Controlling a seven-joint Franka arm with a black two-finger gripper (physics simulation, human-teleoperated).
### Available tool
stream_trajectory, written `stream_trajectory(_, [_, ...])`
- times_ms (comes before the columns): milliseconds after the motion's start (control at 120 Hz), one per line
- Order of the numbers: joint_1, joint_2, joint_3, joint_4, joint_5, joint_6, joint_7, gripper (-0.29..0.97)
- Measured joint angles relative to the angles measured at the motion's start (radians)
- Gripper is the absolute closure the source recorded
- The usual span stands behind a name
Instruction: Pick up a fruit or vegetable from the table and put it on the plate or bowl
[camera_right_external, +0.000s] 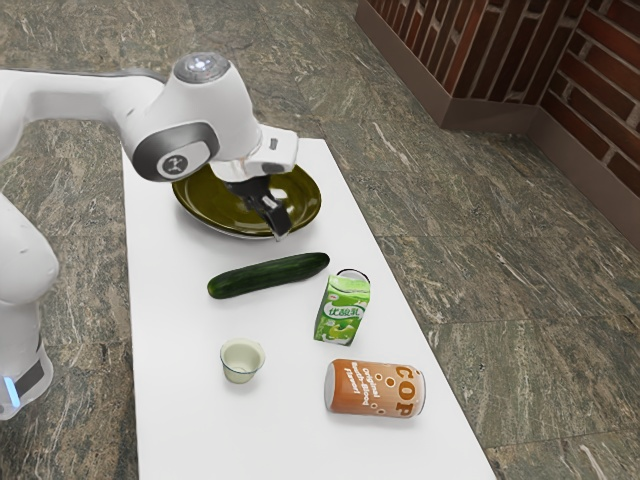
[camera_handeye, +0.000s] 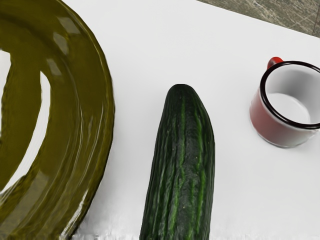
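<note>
The claw (camera_right_external: 272, 215) is held over the rim of the green plate (camera_right_external: 310, 195); whether it is spread or pressed together cannot be told. The cucumber (camera_right_external: 268, 275) is lying on the table (camera_right_external: 180, 420), near the claw. It should be grabbed at its middle, across its thin side.

Dark green cucumber (camera_right_external: 268, 276) lies flat just beside the glossy olive plate (camera_right_external: 303, 196).

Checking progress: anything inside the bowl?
Nothing visible in the bowl; the gripper covers part of its inside. The cucumber lies on the table beside it.
</note>
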Motion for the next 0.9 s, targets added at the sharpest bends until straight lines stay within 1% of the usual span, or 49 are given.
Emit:
stream_trajectory(125, [-0.034,-0.012,-0.004,-0.064,-0.030,0.004,-0.009,0.00])
stream_trajectory(242, [-0.040,-0.018,-0.012,-0.092,-0.041,0.006,-0.016,0.00])
stream_trajectory(633, [-0.036,-0.013,-0.099,-0.110,-0.106,0.016,-0.031,0.00])
stream_trajectory(900, [-0.026,-0.005,-0.104,-0.118,-0.119,0.028,-0.036,0.00])
